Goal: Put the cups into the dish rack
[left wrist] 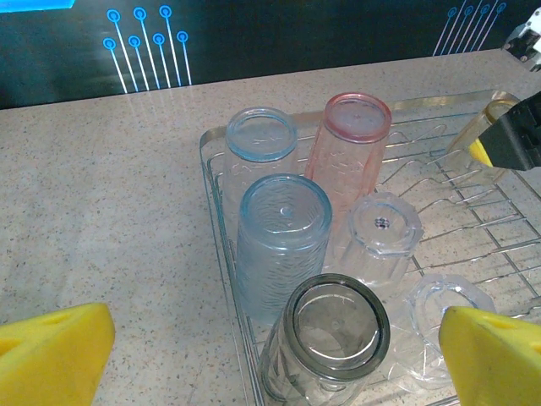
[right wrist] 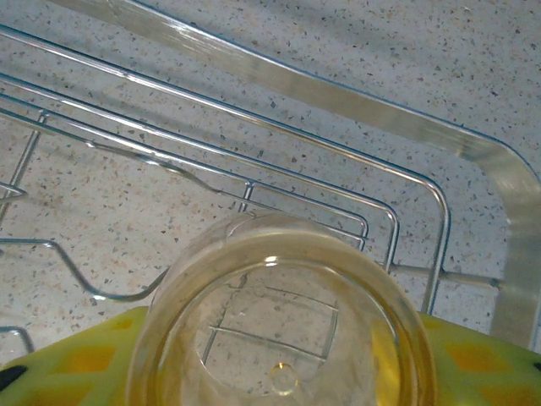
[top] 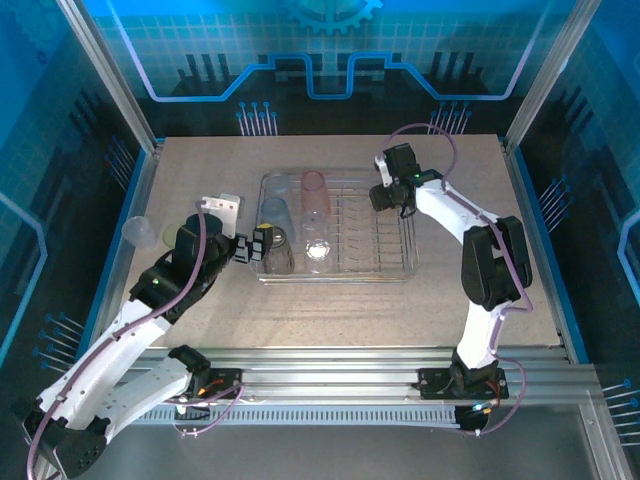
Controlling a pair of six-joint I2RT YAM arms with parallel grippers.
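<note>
The dish rack [top: 372, 242] sits mid-table. Its left end holds several cups: a pale blue one [left wrist: 260, 139], a pink one [left wrist: 355, 139], an upturned blue one [left wrist: 283, 237], a smoky grey one [left wrist: 334, 338] and two clear ones [left wrist: 380, 237]. My left gripper [top: 255, 248] is open at the rack's near left corner. Its yellow fingers [left wrist: 51, 351] stand wide above and to the left of the grey cup without touching it. My right gripper [top: 392, 198] is shut on an amber cup [right wrist: 279, 313], held just above the wires [right wrist: 439, 245] at the rack's far right.
A loose clear cup [top: 138, 232] stands on the table far left, beyond my left arm. A flat metal rim [right wrist: 473, 152] runs around the rack. The rack's right half is bare wire prongs [left wrist: 473, 227]. Frame posts line the table's sides.
</note>
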